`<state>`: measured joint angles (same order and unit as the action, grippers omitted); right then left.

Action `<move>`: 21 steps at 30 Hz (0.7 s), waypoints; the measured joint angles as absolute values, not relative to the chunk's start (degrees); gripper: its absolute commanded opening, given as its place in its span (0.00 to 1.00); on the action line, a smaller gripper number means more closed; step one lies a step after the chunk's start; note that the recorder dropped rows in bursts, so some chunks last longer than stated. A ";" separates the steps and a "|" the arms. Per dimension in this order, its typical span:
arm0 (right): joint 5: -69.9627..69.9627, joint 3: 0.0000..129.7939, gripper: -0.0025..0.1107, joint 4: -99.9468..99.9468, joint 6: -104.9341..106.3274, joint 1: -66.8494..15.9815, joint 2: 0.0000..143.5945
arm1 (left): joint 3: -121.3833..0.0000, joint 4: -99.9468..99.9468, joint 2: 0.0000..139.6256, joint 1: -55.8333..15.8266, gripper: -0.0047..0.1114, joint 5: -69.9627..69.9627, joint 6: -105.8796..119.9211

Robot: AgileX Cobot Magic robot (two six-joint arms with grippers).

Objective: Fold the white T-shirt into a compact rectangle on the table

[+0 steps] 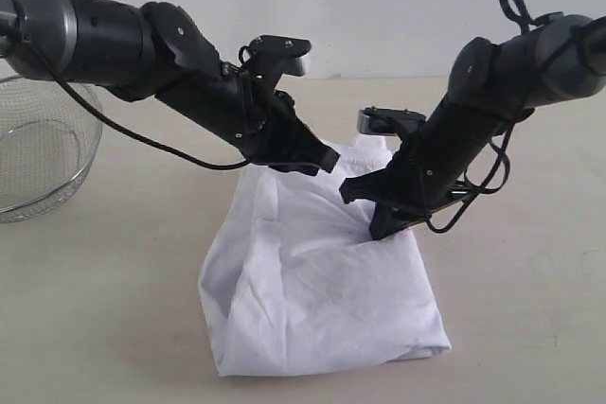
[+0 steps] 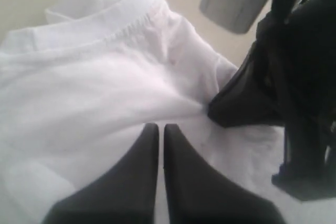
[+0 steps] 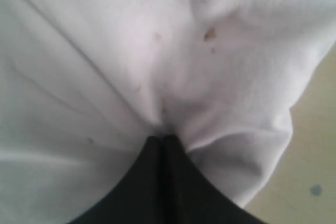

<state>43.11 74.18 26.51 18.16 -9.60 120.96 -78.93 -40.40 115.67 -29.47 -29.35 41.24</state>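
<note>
Our shirt (image 1: pixel 312 281) lies bunched in the middle of the table (image 1: pixel 114 309). It's thin and floppy, so we'd grab corners. The right claw (image 3: pixel 164 139) pinches its side edge, while the left claw (image 2: pixel 157 129) is pressed together, seemingly empty.

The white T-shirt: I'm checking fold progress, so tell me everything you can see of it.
The white T-shirt is thin, wrinkled cotton-looking cloth, folded into a rough, lopsided rectangle lying on the table, no lettering showing. A stitched band runs along one edge, and a small brownish speck marks it. The right gripper pinches a bunched fold; the left gripper, shut, hovers above the cloth nearby.
</note>
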 measured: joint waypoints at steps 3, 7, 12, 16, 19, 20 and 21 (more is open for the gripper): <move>44.15 74.09 0.02 25.67 18.16 -7.56 120.82 | -78.93 -36.64 114.42 -29.14 0.08 -29.43 37.86; 45.14 74.09 0.02 23.69 17.77 -5.54 120.69 | -78.93 -32.30 113.47 -27.13 0.08 -30.58 33.98; 45.79 73.95 0.02 22.70 16.79 -2.43 120.33 | -78.93 -30.15 113.23 -24.32 0.08 -34.03 33.00; 46.02 73.69 0.02 21.95 16.45 0.65 119.73 | -78.93 -29.14 113.23 -22.39 0.08 -35.77 32.86; 45.78 73.58 0.02 20.37 16.45 2.33 119.07 | -78.93 -28.34 113.23 -20.91 0.08 -36.95 32.83; 45.53 73.37 0.02 20.07 17.08 2.61 118.80 | -78.93 -27.99 113.23 -20.71 0.08 -37.29 32.83; 45.44 73.23 0.02 19.97 18.22 2.73 118.56 | -78.93 -27.53 113.23 -20.43 0.08 -37.81 32.83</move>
